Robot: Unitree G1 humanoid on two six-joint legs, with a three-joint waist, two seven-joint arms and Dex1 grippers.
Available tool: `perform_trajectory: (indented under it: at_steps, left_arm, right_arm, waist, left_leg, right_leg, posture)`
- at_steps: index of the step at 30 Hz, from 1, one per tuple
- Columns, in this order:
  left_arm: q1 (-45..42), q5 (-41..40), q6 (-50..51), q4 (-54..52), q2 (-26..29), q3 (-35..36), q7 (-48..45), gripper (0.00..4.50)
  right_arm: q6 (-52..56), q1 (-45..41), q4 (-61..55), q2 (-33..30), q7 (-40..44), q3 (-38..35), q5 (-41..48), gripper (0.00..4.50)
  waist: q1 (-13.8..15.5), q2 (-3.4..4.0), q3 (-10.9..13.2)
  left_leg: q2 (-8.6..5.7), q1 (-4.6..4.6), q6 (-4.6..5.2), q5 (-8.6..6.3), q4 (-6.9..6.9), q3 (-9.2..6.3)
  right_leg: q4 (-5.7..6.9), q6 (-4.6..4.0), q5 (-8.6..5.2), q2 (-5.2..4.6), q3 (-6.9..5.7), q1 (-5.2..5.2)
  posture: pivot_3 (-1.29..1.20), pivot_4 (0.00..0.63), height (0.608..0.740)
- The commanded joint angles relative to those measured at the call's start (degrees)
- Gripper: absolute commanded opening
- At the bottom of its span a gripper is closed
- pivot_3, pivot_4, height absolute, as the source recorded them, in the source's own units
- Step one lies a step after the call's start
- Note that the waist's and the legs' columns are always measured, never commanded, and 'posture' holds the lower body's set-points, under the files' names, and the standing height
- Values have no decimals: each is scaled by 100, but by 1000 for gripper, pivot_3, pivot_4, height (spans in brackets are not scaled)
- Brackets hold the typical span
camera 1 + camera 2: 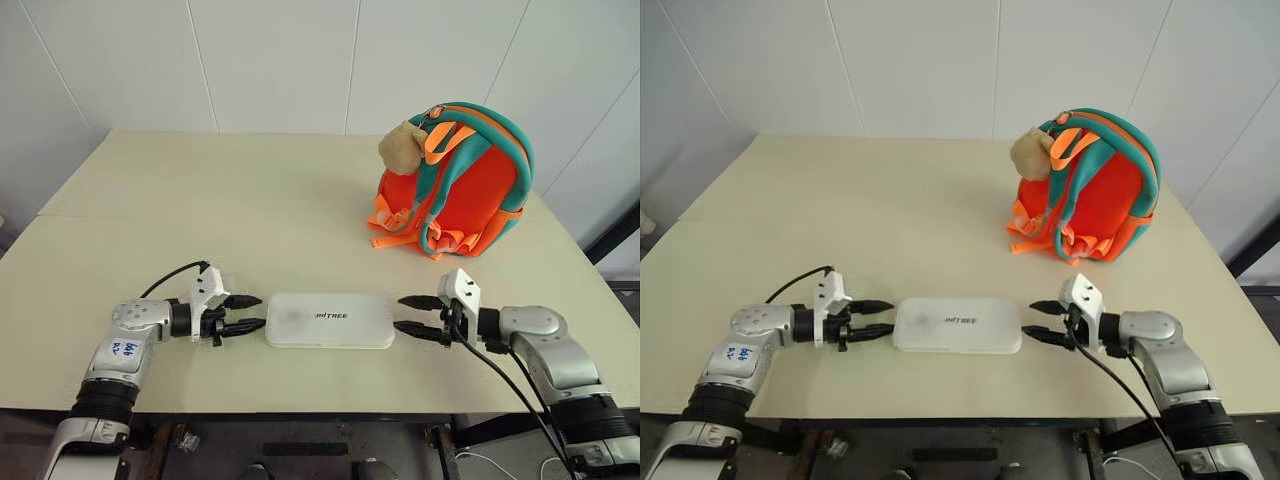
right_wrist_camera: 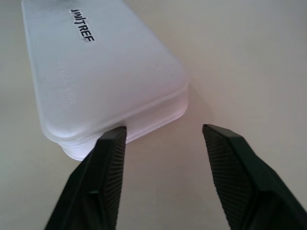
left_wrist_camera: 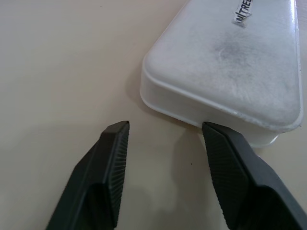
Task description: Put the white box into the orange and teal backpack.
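1. Both of my black two-fingered grippers stand open and hold nothing: my left gripper (image 1: 243,313) faces the left end of the flat white plastic box with rounded corners (image 1: 329,320), and my right gripper (image 1: 420,315) faces its right end.
2. That white box lies flat on the pale beige table (image 1: 230,215), near the front edge and midway between my hands. The small orange backpack with teal padded trim (image 1: 455,182) stands upright at the far right, well apart from the box, with a tan plush toy (image 1: 403,146) hanging at its upper left.
3. I judge the main risk to be a push instead of a grip: the box is thin and low, so if my fingers close above or beside its ends, it may slide or spin on the smooth table.
4. A lopsided squeeze could tip one end free while lifting.
5. I see no opening on the backpack's visible side, so the box may jam against closed fabric or topple the bag.
6. My head views show the whole layout and the backpack; my wrist views show instead how each finger (image 3: 230,163) lines up with a box corner, one finger of each gripper being very near the rim.
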Motion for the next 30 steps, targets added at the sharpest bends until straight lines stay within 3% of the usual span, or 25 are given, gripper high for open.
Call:
perform_trajectory:
  at_steps: [1,3,5,12,19,30]
  left_arm:
    - [26,-39,51,-35,268,135,-70,3554]
    - [3,-119,408,-63,427,133,-134,4142]
    - [-19,-199,662,-114,572,111,-290,4478]
    - [-621,-1408,3548,-368,652,259,-575,4478]
    - [-1038,-1673,5569,-237,688,-273,-501,4478]
    - [-1277,-1751,6579,-112,131,-257,268,4478]
  right_arm:
    - [19,-61,-118,-242,106,-180,72,3791]
    - [96,-133,-38,-379,107,-154,-3,4470]
    - [42,-200,55,-495,85,-106,-133,4500]
    - [1150,-396,-194,-870,578,42,177,4500]
    - [1812,-178,-802,-858,608,376,237,4500]
    - [1983,-287,-831,-413,321,650,224,4500]
  waist:
    - [-4,0,0]
    - [-9,0,0]
    - [-21,1,0]
    - [-8,1,1]
    - [-33,1,1]
    - [8,1,0]
  left_leg:
    - [0,0,0,0,-1,0]
    - [0,0,0,0,0,0]
    - [0,1,0,0,0,0]
    - [0,-1,1,0,1,-2]
    - [-1,-3,3,-2,-4,-5]
    - [-1,-2,3,-2,2,-6]
  right_leg:
    - [-1,0,0,0,0,0]
    - [0,0,0,0,0,-1]
    - [0,-1,0,0,0,-1]
    - [2,-2,-1,1,0,-1]
    - [-1,2,-8,2,0,-2]
    - [2,1,-8,1,-1,-1]
  posture:
    - [0,150,740]
    - [0,150,740]
    - [0,150,740]
    - [0,150,740]
    - [0,150,740]
    - [0,150,740]
